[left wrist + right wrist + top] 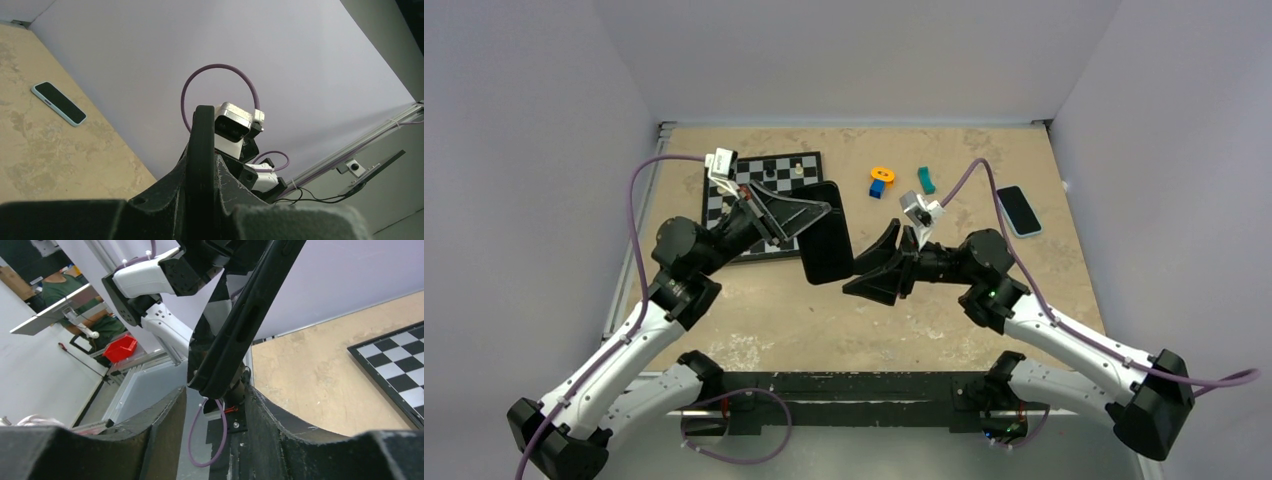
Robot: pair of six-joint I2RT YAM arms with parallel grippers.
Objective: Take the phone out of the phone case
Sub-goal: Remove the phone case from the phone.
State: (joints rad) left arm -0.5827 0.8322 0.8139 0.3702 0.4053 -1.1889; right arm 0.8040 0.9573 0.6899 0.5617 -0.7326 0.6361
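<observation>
In the middle of the frame the left claw (809,222) clamps the black case (828,250), the right claw (869,263) gapes loosely around its lower corner, and another phone (1018,210) lies on the table (774,310) at upper right.

Phone case (201,150) edge-on, another phone (59,103) lying flat

The case (826,232) hangs over the middle of the table (944,320), its far left part above the right edge of the chessboard (720,208). The left gripper (809,213) grips it from the left, over the board. The right gripper (864,265) sits just right of it, with the case's edge between its fingers, possibly not touching. Blocks (881,180) lie behind the right gripper. Another phone (1019,210) lies flat at the far right, well apart from the case.
</observation>
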